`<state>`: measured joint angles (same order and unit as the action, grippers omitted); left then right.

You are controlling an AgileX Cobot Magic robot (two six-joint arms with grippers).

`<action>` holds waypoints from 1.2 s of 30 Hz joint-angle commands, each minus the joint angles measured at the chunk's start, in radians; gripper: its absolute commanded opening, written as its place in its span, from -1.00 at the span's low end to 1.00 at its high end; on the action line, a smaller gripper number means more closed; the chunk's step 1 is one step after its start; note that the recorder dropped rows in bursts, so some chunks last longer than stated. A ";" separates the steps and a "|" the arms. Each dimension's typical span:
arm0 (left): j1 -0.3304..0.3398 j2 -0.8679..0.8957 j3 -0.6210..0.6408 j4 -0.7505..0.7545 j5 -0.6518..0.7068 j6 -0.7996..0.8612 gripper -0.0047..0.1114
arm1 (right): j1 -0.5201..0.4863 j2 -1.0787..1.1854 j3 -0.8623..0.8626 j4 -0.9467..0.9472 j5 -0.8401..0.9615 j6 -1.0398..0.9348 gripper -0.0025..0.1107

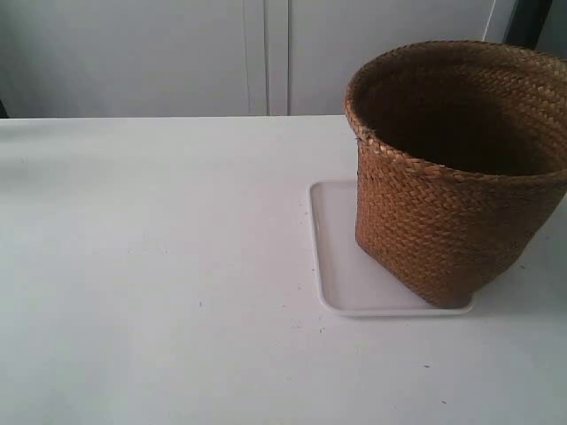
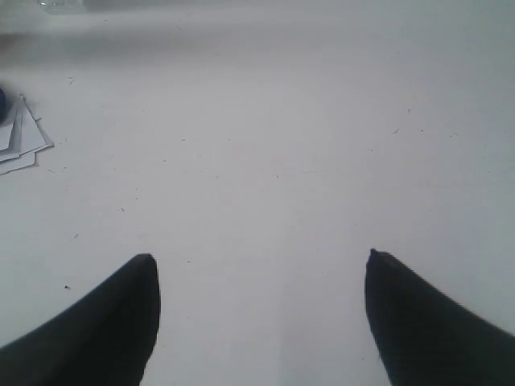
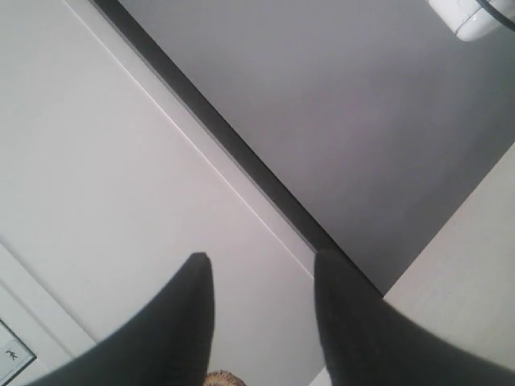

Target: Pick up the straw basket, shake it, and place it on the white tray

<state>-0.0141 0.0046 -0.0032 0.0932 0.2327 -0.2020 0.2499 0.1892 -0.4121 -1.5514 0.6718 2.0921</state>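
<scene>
Now we count one straw basket (image 1: 443, 212), tilted on one white tray (image 1: 341, 266) near the worktop's (image 1: 159, 266) exterior-view right edge; two pincers: left pincer (image 2: 260, 254) wide, right pincer (image 3: 261, 253) narrow, gripping the basket.

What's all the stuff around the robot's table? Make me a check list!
Surface: white table, a few tiny specks.
Job's things: straw basket leaning, its lower edge on the white tray.
Clutter: papers, seen only by the left wrist camera.
Grippers: left gripper open above bare table; right gripper fingers apart, a bit of straw between them, grip unclear.
Cables: thin dark line by a white fitting, maybe a cable.
Surroundings: pale cabinet doors behind the table.
</scene>
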 commanded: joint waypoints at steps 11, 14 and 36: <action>0.002 -0.005 0.003 0.002 0.004 0.001 0.35 | -0.009 -0.007 0.004 0.150 -0.020 -0.074 -0.27; 0.002 -0.005 0.003 0.002 0.002 0.001 0.35 | 0.023 -0.014 0.013 0.508 -0.130 -0.137 -0.27; 0.002 -0.005 0.003 0.002 0.000 0.001 0.35 | 0.150 -0.164 0.412 1.046 -0.963 -0.644 -0.27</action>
<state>-0.0141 0.0046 -0.0032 0.0932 0.2327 -0.2002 0.3989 0.0347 -0.0064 -0.5134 -0.2913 1.4119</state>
